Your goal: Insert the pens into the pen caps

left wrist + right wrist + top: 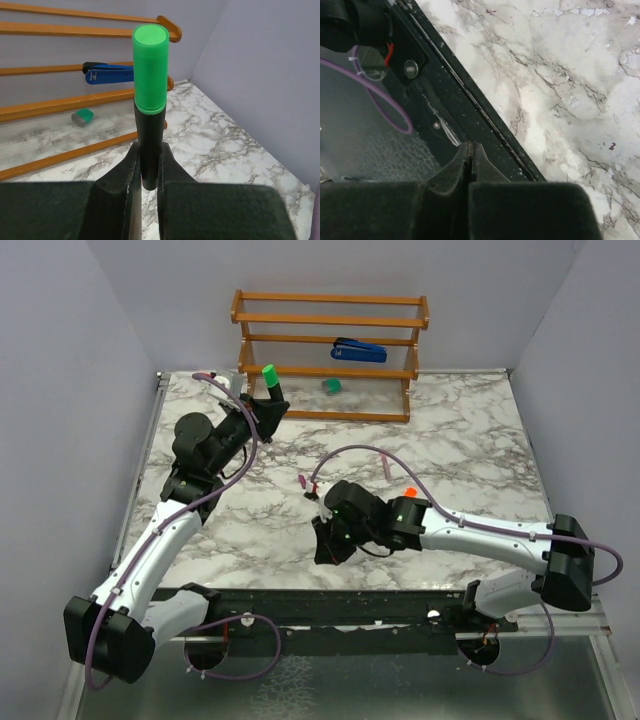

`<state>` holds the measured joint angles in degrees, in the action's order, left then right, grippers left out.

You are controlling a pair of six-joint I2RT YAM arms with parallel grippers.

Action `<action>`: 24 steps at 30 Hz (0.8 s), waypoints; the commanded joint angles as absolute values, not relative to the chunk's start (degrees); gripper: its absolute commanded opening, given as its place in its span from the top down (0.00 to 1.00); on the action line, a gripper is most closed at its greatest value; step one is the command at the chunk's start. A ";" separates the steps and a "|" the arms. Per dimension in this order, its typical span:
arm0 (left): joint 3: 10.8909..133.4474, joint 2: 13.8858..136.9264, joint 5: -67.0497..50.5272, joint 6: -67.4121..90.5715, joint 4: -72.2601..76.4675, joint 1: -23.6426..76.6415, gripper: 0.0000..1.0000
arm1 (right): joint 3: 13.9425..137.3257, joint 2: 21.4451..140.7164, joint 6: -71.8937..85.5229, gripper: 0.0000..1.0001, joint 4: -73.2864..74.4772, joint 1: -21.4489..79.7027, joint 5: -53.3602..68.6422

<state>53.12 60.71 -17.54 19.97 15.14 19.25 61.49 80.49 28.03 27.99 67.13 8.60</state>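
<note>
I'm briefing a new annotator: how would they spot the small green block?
Look to the wooden rack at the far edge of the table. On its lowest level, below the blue stapler, lies the green block. Unlike the green-capped marker in the left hand, it is squat, with a grey side, and nothing holds it.

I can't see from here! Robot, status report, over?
Left gripper shut on black marker, upright, green cap on top. Right gripper shut, empty, by table near edge. Wooden rack behind marker.
</note>
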 commanded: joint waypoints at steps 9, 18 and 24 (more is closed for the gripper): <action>52.22 60.90 -16.46 20.25 16.12 19.34 1.00 | 61.03 71.01 29.32 0.60 27.18 66.53 5.46; 50.72 64.78 -22.13 16.88 0.53 19.34 1.00 | 61.09 61.30 27.25 0.14 28.98 66.15 -10.29; 53.24 68.65 -13.47 14.15 -13.43 19.34 1.00 | 60.68 55.84 24.61 0.05 30.64 65.45 -15.72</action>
<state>51.44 66.54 -19.05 17.10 -1.06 19.35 61.32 59.29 27.35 28.49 66.08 -8.93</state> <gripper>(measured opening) 0.092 0.927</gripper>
